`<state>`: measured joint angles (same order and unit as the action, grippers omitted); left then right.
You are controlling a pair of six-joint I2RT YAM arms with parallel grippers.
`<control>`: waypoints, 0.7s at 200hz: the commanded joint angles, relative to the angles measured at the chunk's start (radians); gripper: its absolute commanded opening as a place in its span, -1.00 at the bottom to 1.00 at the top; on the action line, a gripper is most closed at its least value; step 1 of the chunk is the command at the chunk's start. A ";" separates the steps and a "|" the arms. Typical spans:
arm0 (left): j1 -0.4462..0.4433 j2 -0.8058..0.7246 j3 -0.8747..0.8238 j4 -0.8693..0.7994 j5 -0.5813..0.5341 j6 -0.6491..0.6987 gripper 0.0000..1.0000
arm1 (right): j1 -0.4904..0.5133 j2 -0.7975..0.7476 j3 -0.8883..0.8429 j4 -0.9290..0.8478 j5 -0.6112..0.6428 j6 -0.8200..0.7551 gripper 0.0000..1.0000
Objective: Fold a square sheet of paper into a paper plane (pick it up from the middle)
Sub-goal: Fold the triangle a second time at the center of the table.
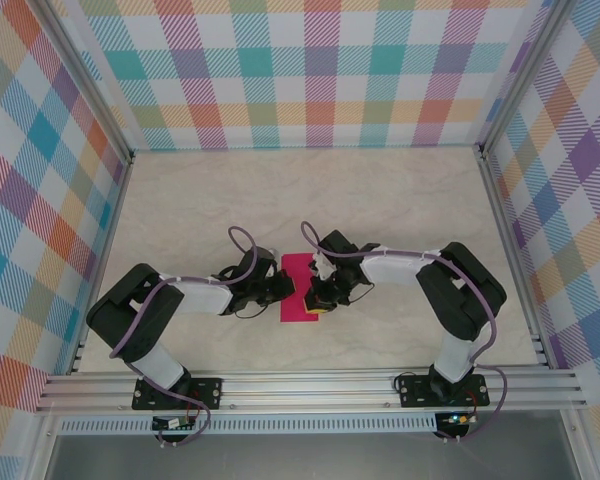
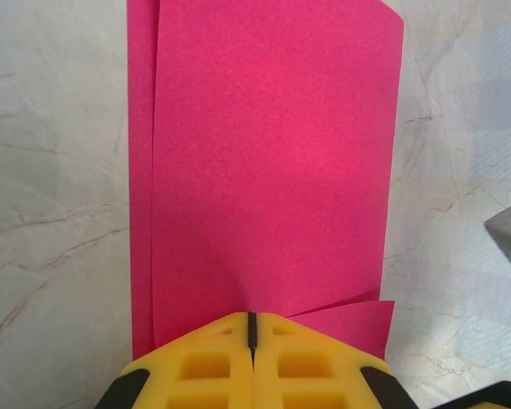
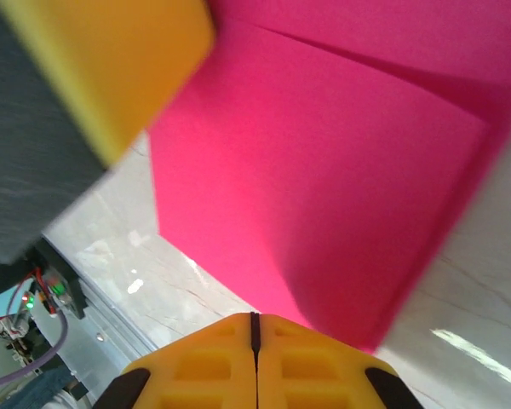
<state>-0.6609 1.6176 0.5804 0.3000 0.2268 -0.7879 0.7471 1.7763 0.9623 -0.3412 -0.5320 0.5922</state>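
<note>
Checked pastel walls enclose a pale, marble-veined surface, and near its middle, a little toward the arm bases, lies the thin magenta-pink square sheet of paper, now a narrow rectangle lying flat. From above, its long axis runs straight away from the bases, with one arm on each long side. The left wrist view shows a second layer peeking out along one edge and a small flap lifting at a near corner. The yellow-fingered left end effector has its fingers pressed together, tips over the paper. I cannot tell whether a layer is nipped between them or they merely rest on it. The matching right end effector is likewise pressed together, its tips at the opposite edge, towards the end nearer the bases. Both reach inward across the short width and neither is clearly nearer. My judgement is that the coming move depends on this: the sheet lies directly ahead of each end effector, its long axis running straight ahead in the left wrist view
</note>
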 commanded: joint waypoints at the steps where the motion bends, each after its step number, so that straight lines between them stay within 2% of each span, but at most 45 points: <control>1: -0.005 0.031 -0.022 -0.024 -0.046 0.013 -1.00 | 0.021 -0.001 0.067 -0.017 0.003 0.026 -0.88; 39: -0.006 0.010 -0.033 -0.024 -0.039 0.007 -1.00 | 0.024 0.089 0.123 -0.023 0.054 0.058 -0.88; 69: -0.008 0.004 -0.037 -0.028 -0.056 0.004 -1.00 | 0.026 0.124 0.096 0.001 0.034 0.053 -0.87; 140: -0.008 0.004 -0.059 -0.031 -0.120 -0.024 -1.00 | 0.023 0.037 -0.068 -0.003 0.046 0.047 -0.78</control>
<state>-0.6674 1.6138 0.5591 0.3386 0.1974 -0.8001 0.7670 1.8549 0.9775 -0.2668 -0.4950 0.6395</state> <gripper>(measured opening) 0.047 0.104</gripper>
